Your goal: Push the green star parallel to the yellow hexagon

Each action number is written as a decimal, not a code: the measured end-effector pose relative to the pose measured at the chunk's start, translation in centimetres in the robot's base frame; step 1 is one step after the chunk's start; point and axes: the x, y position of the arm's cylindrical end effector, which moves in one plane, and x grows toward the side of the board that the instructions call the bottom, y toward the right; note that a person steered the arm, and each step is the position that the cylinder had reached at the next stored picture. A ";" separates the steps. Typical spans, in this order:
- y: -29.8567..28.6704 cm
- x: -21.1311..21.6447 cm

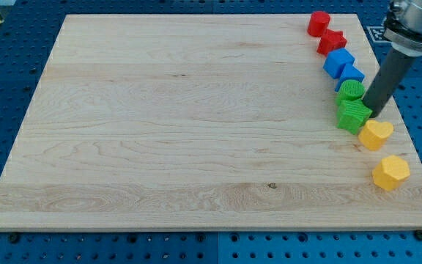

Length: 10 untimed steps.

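Wooden board [160, 117], unlettered blocks, marker tag [378, 33]

**Bright, even light, sharp frame**

Diffuse overhead lighting, no harsh glare on the wooden board [196, 117]. Shadows are soft and short, hugging the blocks along the view's right. Grain and colours read crisp across the frame. The rod [384, 81] is slightly soft-edged near the view's top right. No obvious edge distortion.
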 end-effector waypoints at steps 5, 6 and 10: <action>-7.2 5.8; -9.8 7.4; -16.6 7.2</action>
